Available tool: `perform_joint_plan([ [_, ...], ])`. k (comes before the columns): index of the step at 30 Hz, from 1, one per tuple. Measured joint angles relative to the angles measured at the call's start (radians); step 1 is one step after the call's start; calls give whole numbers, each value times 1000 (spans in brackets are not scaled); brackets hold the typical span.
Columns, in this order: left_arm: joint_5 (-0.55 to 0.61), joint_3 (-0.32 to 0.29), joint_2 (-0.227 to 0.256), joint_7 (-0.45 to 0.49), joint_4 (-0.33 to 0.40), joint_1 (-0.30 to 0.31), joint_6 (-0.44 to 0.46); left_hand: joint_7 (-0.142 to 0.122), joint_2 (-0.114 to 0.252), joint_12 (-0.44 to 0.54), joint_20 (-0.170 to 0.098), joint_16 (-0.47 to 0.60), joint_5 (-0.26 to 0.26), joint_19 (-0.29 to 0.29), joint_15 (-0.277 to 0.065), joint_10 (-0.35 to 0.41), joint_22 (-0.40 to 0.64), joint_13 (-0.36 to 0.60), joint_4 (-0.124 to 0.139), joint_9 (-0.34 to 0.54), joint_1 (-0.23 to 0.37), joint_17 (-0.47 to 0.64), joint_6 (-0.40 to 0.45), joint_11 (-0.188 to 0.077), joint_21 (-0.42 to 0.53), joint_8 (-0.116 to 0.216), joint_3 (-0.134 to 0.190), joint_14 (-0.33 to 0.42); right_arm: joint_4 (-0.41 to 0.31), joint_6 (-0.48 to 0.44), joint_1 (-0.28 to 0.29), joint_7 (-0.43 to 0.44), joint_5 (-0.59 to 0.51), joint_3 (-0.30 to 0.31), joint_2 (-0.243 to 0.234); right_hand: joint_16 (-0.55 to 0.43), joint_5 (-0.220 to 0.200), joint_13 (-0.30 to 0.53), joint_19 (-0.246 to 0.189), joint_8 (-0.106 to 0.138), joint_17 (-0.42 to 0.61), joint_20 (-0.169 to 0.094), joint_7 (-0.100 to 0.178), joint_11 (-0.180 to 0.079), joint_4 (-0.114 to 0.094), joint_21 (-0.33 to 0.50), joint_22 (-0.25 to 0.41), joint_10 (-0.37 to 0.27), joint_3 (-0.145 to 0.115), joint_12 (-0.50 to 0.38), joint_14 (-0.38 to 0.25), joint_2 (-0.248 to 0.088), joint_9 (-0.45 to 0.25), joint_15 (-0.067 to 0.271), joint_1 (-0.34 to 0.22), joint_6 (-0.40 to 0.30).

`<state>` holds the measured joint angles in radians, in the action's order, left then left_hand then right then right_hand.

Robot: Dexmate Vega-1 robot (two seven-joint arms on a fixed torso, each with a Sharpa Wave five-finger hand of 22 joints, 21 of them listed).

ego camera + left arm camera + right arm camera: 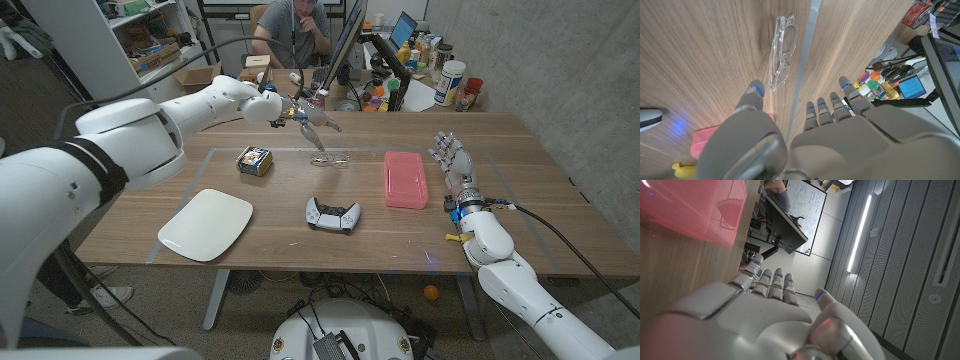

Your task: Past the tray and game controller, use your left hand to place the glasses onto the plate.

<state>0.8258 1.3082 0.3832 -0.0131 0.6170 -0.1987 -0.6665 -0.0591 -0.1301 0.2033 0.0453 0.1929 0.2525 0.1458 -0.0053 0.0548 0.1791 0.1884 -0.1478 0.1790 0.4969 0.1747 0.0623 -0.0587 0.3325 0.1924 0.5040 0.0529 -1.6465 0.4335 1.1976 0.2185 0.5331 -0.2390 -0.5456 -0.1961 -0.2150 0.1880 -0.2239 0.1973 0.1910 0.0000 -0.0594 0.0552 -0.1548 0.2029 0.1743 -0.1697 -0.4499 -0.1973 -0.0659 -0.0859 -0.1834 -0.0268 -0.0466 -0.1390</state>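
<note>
Two hands hold nothing: the left hand (308, 112) hovers spread over the clear-framed glasses (331, 158), seemingly poised to grasp; the right hand (455, 165) waits open, clear beside the pink rectangular tray (406, 179).

Matt wood-grain table (540, 180); clear glossy plastic glasses (780, 52). Smooth matt white plate (205, 224), translucent pink plastic tray (405, 178). Glossy white-and-black plastic controller (332, 214); smooth grey plastic left hand (805, 135).

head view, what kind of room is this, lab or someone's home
Most likely a shared lab or office workspace, not a home. Behind the wooden table a person sits at a desk with monitors, a shelving unit holds boxes, and a whiteboard hangs on the wall.
</note>
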Motion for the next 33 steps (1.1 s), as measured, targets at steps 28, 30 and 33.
perform_joint_plan([
  [28,43,75,-37,111,-83,9,63,0,15,0,-4,0,0,15,-14,15,0,0,6,0,17,0,18,-15,-4,0,-19,14,-5,-12,9,0,12,0,-12,0,0,0,0,0,0,0,4,5,-4,0,0,-5,4,0,0,4,0,0,4,-6],
  [30,40,79,-42,123,-95,11,68,0,13,0,-1,0,0,18,-11,22,0,0,6,0,24,0,26,-15,-4,0,-19,18,-5,-12,9,1,12,0,-12,0,0,0,0,0,0,0,4,6,-4,0,0,-5,4,0,0,4,0,0,4,-6],
  [33,30,88,-51,157,-121,17,82,4,16,4,3,0,0,22,-16,32,0,0,6,0,27,-2,36,-21,-4,4,-27,27,-7,-14,10,2,12,0,-14,0,0,0,0,0,0,0,4,6,-4,0,0,-5,4,0,0,4,0,0,4,-6],
])
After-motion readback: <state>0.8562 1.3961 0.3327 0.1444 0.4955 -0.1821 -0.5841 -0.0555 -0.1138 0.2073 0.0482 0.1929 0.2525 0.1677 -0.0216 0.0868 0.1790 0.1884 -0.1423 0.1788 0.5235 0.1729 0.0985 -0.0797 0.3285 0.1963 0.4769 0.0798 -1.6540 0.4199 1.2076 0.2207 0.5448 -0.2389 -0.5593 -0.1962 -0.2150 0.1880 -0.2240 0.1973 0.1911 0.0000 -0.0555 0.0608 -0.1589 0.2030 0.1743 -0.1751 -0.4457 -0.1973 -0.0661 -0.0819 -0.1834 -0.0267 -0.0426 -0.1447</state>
